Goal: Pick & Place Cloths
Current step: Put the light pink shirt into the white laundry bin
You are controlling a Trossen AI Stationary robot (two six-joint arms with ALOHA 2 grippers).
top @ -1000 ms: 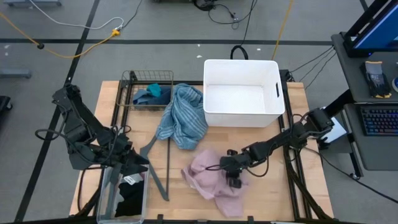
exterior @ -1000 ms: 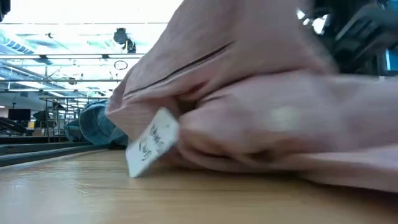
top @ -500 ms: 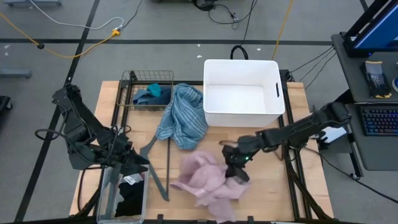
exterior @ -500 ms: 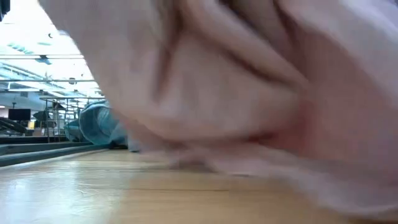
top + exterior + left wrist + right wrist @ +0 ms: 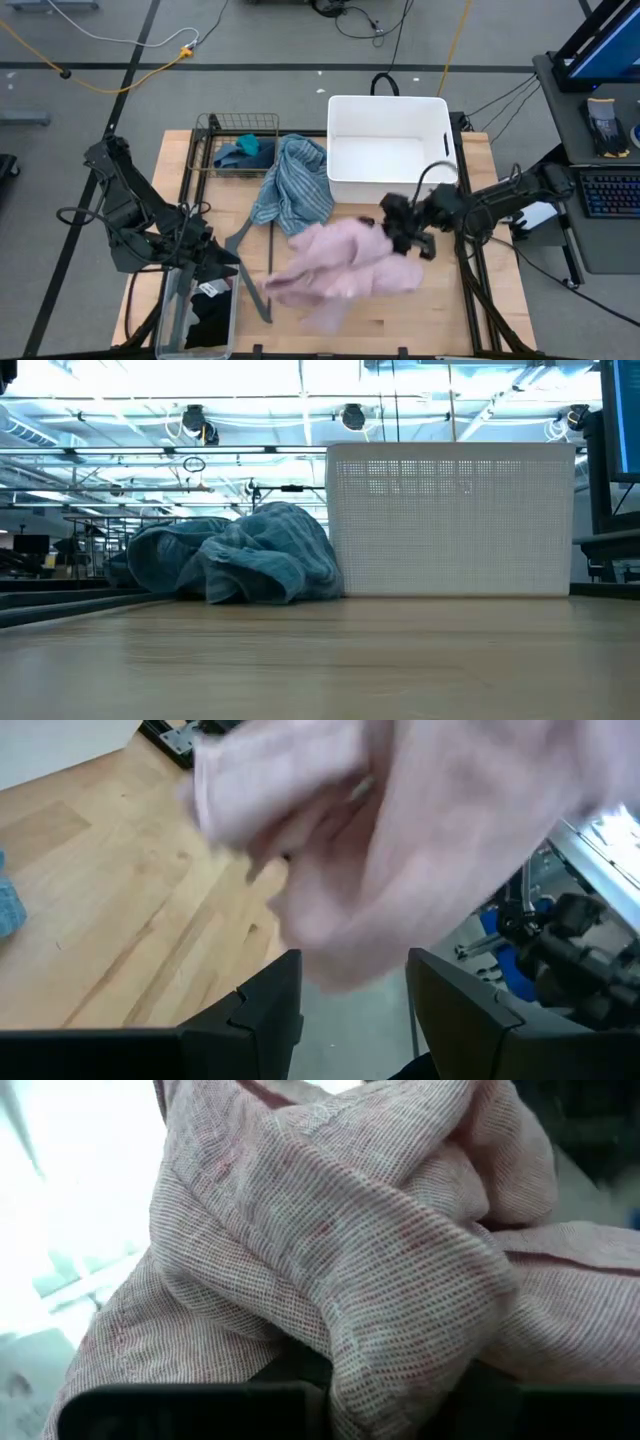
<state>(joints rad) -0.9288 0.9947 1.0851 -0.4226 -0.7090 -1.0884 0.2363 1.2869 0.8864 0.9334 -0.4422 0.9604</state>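
Note:
The pink cloth (image 5: 335, 265) hangs in the air over the table's middle, with my right gripper (image 5: 405, 232) shut on its right end; its folds fill the right wrist view (image 5: 330, 1230). It also shows blurred, beyond my left gripper's fingers, in the left wrist view (image 5: 400, 840). My left gripper (image 5: 352, 965) stands open and touching nothing at the near left, above a clear bin (image 5: 170, 320) that holds black cloth (image 5: 210, 315). The blue-striped towel (image 5: 295, 185) drapes from the wire basket (image 5: 212, 128) onto the table. Teal and navy pieces (image 5: 243, 152) lie in the basket. My right gripper holds the pink cloth by a bunched part at its right end (image 5: 385, 240), several layers gathered together. The folds (image 5: 400, 1340) lie over the fingers and hide the place of contact. The fingers come from the table's right. The cloth is lifted clear and trails leftward.
A white bin (image 5: 390, 150) stands at the far middle, seen in the low view (image 5: 450, 520) beside the blue towel (image 5: 235, 555). A grey hanger (image 5: 250, 262) lies near the left gripper. Cables and a desk with a keyboard (image 5: 610, 190) are beyond the table's right.
My right gripper has risen and gone toward the white bin, tipping up from pointing down. It stayed shut on the pink cloth. The cloth, heaped on the table a second ago, is now lifted clear and swings out to the left.

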